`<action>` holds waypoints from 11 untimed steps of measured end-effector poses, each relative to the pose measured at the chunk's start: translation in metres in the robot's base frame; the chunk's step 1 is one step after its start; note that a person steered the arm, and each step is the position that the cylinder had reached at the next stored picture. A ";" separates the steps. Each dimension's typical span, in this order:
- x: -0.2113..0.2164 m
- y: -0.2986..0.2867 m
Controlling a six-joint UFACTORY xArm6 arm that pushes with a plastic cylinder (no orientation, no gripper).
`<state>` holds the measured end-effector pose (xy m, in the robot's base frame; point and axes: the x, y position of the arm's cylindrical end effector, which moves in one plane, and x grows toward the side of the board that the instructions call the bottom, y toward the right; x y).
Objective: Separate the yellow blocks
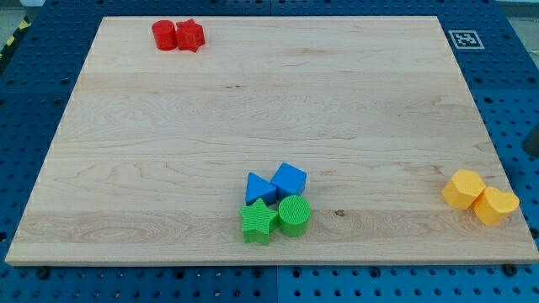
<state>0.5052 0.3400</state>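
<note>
Two yellow blocks lie touching each other near the board's lower right corner. One (464,188) is on the left and the other (495,204) sits slightly lower on the right. The left one looks like a hexagon, and the right one is heart-shaped. A dark shape cut off by the view's right edge, just off the board and above the yellow blocks, looks like the lower end of my rod. My tip (530,153) is apart from both blocks.
A red cylinder (163,34) and a red star (190,34) touch at the top left. Near the bottom middle, a blue triangle (258,187), blue cube (289,179), green star (258,220) and green cylinder (295,215) are clustered. A marker tag (464,39) sits at the top right.
</note>
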 end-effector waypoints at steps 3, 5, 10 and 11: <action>0.067 -0.077; 0.037 -0.109; 0.018 -0.188; 0.019 -0.192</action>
